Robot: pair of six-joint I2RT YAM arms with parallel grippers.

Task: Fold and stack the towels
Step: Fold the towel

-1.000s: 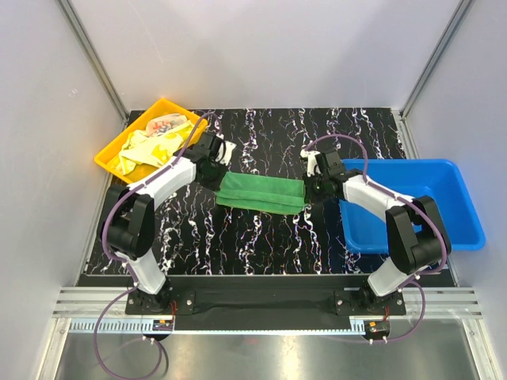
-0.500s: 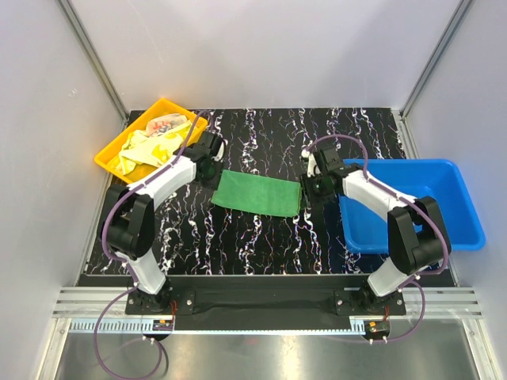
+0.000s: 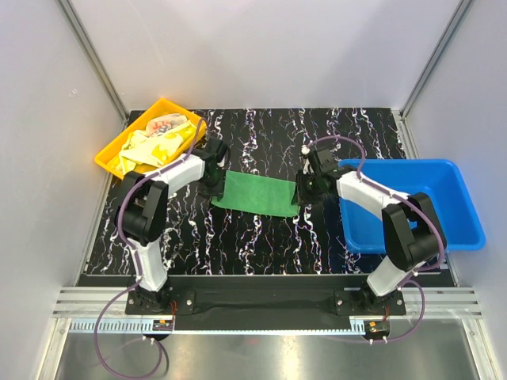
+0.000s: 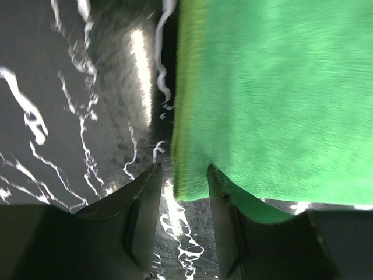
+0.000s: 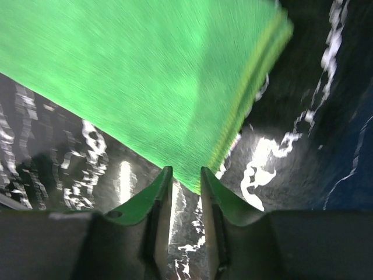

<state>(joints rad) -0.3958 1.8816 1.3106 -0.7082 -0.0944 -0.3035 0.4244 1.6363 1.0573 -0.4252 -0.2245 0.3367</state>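
Moved since a second ago: the green towel [image 3: 255, 194], then held up in a fold between both arms, now lies flat on the table [image 3: 261, 237], and the left arm has dropped to its left end.

- Left gripper [image 4: 183, 175]: fingers partly apart and straddling a corner at the towel's left end. Bare table shows in the gap, so nothing is clamped.
- Right gripper [image 5: 186, 175]: narrower gap, with the tip of a right-end corner at its mouth. It is not pinched either.
- Yellow towel [image 3: 154, 146] and printed towel [image 3: 166, 123]: crumpled in the yellow tray [image 3: 107, 158] at far left, not yet folded.
- Blue bin [image 3: 467, 229]: at the right, beside the right arm.

You seem set for the next fold. With one corner taken at each end, the edge should lift level and not skew.
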